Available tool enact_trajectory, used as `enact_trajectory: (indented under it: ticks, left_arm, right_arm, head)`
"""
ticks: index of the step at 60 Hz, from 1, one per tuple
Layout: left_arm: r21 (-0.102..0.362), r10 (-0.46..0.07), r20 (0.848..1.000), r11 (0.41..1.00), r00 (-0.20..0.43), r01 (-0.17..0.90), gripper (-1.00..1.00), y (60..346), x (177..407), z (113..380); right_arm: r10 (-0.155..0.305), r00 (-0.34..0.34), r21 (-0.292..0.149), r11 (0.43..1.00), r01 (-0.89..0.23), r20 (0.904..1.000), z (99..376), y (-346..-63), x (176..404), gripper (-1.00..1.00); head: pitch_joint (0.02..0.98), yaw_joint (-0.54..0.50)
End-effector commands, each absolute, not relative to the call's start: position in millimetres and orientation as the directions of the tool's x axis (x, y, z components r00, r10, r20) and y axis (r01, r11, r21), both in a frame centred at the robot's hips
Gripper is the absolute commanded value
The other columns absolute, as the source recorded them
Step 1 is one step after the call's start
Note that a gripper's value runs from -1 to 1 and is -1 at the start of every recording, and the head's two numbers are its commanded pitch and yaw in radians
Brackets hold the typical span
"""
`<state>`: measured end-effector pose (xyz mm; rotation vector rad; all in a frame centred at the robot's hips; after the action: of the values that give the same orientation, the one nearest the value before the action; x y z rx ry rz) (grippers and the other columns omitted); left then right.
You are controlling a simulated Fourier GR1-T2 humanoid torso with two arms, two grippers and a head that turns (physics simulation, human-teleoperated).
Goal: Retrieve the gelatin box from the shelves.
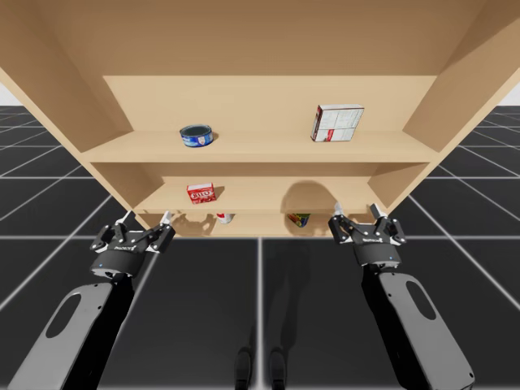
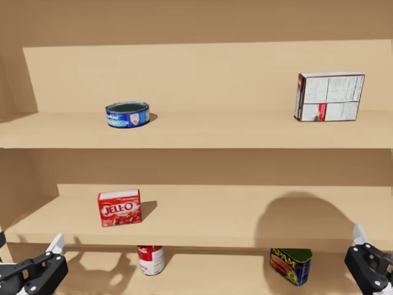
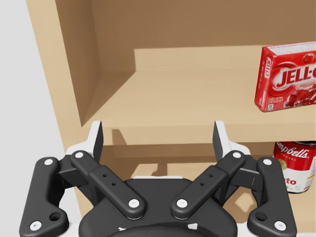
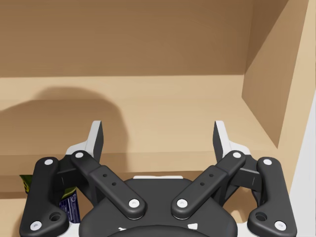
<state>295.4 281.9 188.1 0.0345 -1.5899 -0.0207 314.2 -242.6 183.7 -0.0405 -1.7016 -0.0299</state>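
Red gelatin box [image 2: 120,208] sat on middle shelf [image 2: 233,215], red-white can [image 2: 150,259] beneath. Fingers spread, nothing held: left gripper [image 3: 158,129], right gripper [image 4: 158,129].

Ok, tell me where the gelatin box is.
In the head view the red gelatin box stands left on the middle shelf, just above the red-and-white can one shelf down, ahead of and beside my left gripper.

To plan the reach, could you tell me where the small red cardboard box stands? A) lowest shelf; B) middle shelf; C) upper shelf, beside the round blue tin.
B: the small red cardboard box stands on the middle wooden shelf, with the red-and-white cylindrical can one shelf below.
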Motion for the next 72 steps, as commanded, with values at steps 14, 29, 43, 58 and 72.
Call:
enact_trajectory:
  ticks: [14, 29, 43, 58, 72]
  left_arm:
    - [0.036, -0.036, 0.999, 0.999, -0.017, -0.006, -1.0, 283, 297, 187]
    - [0.004, -0.004, 1.0, 0.999, -0.017, 0.045, -1.0, 272, 292, 192]
    - [-0.061, 0.059, 0.998, 0.988, 0.02, 0.145, -1.0, 240, 273, 221]
    - [-0.067, 0.065, 0.998, 0.984, 0.018, 0.166, -1.0, 198, 288, 227]
    - [-0.076, 0.075, 0.997, 0.994, 0.021, 0.077, -1.0, 187, 314, 219]
  right_arm:
    - [0.007, -0.111, -0.003, 0.999, 0.038, 0.9938, 182, -241, 314, -1.0]
    - [0.004, -0.106, 0.0, 0.999, 0.041, 0.9943, 181, -240, 314, -1.0]
    - [0.0, -0.099, 0.003, 1.0, 0.031, 0.9951, 179, -237, 314, -1.0]
    - [-0.006, -0.103, 0.009, 1.0, 0.029, 0.9947, 180, -237, 314, -1.0]
    - [-0.006, -0.103, 0.009, 1.0, 0.025, 0.9947, 180, -236, 315, -1.0]
  head:
    - [0.562, 0.26]
    - [0.57, 0.26]
    - [0.562, 0.26]
    - [0.558, 0.26]
    - [0.561, 0.26]
